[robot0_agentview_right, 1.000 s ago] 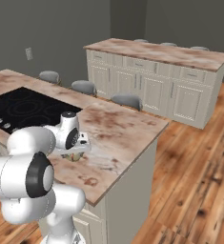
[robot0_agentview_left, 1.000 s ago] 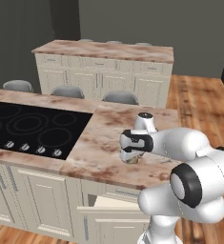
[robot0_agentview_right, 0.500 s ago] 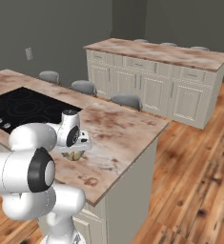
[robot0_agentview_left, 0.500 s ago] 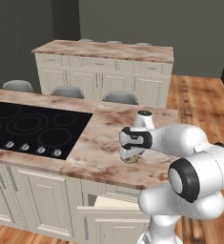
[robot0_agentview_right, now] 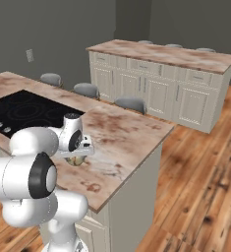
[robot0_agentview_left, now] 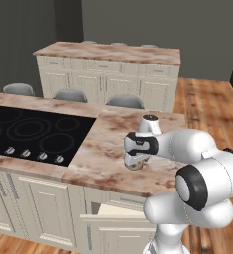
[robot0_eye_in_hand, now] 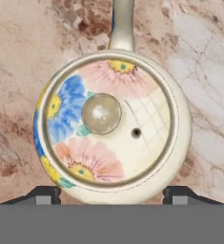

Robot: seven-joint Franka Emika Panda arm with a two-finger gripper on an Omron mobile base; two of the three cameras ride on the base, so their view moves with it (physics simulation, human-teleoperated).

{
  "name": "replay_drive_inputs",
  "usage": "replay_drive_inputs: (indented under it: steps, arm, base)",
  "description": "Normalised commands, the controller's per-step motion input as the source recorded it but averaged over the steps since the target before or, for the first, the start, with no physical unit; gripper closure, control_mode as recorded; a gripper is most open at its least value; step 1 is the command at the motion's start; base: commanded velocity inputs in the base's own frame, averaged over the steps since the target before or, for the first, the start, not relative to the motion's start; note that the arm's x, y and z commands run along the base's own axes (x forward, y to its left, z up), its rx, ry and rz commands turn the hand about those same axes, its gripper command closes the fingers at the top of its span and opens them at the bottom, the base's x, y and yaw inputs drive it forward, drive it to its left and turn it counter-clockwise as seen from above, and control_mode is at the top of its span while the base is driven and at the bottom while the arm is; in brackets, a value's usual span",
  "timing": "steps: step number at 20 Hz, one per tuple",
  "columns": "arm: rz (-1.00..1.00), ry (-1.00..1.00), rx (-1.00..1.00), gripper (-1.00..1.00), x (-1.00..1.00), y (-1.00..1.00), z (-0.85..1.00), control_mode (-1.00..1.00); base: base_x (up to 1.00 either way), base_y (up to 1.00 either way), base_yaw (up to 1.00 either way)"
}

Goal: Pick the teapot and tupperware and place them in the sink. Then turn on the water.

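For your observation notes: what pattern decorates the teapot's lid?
Pink and blue flowers with yellow centres on cream, around a plain beige knob; the teapot shows best in the hand view.

Teapot [robot0_eye_in_hand: 108, 128] glazed ceramic, glossy; counter [robot0_agentview_left: 113, 149] polished marble-look stone; cooktop [robot0_agentview_left: 33, 131] black glass.

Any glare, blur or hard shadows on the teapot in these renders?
Hand view: teapot sharp, evenly lit, faint sheen on the lid knob, no cast shadow on the marble counter. Left base view: teapot small and soft under the gripper. Right base view: the same, flat light.
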Motion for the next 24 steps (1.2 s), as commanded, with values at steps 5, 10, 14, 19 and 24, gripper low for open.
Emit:
replay_drive_inputs:
  steps: [5, 10, 14, 19, 24]
  arm:
    - [0.0, -0.01, 0.0, 1.0, -0.09, 0.0, 0.0, -1.0]
    - [0.0, -0.08, 0.0, 1.0, -0.52, 0.0, 0.03, -1.0]
    - [0.0, -0.05, 0.0, 1.0, -0.34, 0.0, 0.05, -1.0]
    - [0.0, -0.05, 0.02, 1.0, -0.27, 0.0, 0.24, -1.0]
    - [0.0, -0.06, 0.06, 1.0, -0.22, -0.13, 0.72, -1.0]
  base:
    - [0.0, 0.0, 0.0]
    - [0.0, 0.0, 0.0]
    - [0.0, 0.0, 0.0]
    - [0.0, 0.0, 0.0]
    - [0.0, 0.0, 0.0]
